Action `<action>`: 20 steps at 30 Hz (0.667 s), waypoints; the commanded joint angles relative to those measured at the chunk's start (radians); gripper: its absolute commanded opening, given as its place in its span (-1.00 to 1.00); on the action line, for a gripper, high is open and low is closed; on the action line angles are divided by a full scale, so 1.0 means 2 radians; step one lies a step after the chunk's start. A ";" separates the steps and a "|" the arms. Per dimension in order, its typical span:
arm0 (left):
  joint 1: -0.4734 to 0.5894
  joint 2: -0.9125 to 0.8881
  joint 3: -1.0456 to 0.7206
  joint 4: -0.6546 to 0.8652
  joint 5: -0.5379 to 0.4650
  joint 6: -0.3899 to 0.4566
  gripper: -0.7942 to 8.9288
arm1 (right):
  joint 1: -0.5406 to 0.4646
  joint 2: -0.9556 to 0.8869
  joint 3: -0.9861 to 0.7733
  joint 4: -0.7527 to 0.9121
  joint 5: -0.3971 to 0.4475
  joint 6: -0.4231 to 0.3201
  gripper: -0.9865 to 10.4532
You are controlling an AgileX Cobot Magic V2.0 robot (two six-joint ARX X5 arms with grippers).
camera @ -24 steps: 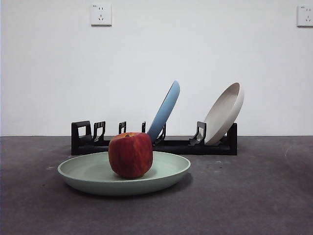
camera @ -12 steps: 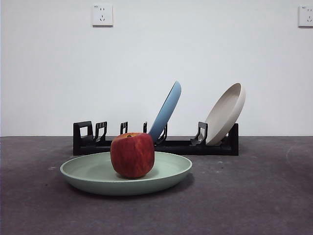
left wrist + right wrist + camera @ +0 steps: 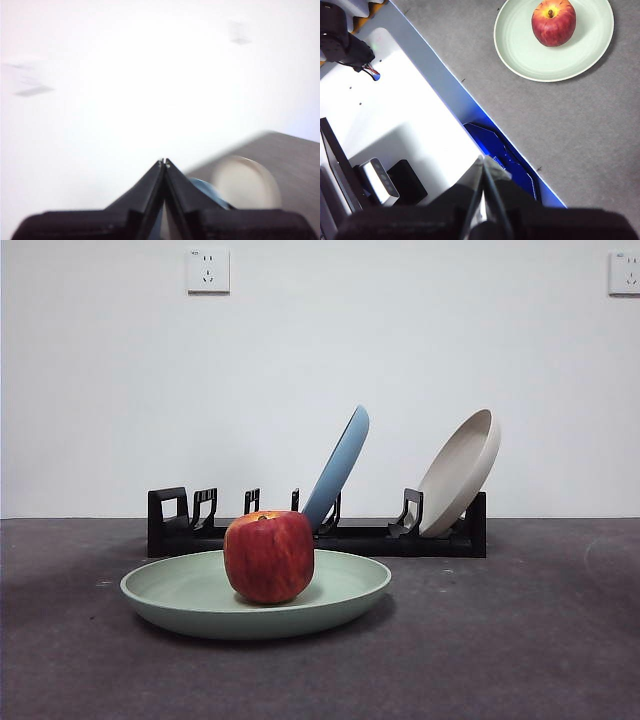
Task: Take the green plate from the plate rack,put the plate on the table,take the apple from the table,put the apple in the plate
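Observation:
The green plate [image 3: 190, 600] lies flat on the table [image 3: 500, 640] in front of the plate rack [image 3: 360, 536]. The red apple [image 3: 268, 556] sits upright in the plate, a little right of its centre. From high above, the right wrist view shows the same apple [image 3: 553, 22] in the plate [image 3: 520, 45]. My right gripper [image 3: 483, 162] is shut and empty, far from the plate, over the table's edge. My left gripper [image 3: 163, 162] is shut and empty, raised and facing the white wall. Neither gripper appears in the front view.
A light blue plate [image 3: 338, 466] and a cream-white plate [image 3: 460, 472] lean in the rack. The rack's left slots stand empty. White equipment [image 3: 395, 125] lies beyond the table's edge in the right wrist view. The cream plate [image 3: 245, 181] shows blurred in the left wrist view.
The whole front picture shifts by a few pixels between frames. The apple, the green plate and the rack keep their places relative to each other.

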 commanded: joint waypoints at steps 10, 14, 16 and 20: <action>0.145 -0.183 -0.307 0.180 -0.015 0.002 -0.84 | 0.001 -0.001 -0.003 -0.007 0.001 0.002 -0.82; 0.165 -0.235 -0.395 0.192 -0.032 -0.019 -0.84 | 0.001 -0.001 -0.003 -0.007 0.001 0.002 -0.82; 0.171 -0.256 -0.431 0.193 -0.041 -0.028 -0.84 | 0.001 -0.001 -0.003 -0.007 0.001 0.002 -0.82; 0.178 -0.292 -0.494 0.193 -0.052 -0.036 -0.84 | 0.001 -0.001 -0.003 -0.007 0.001 0.002 -0.82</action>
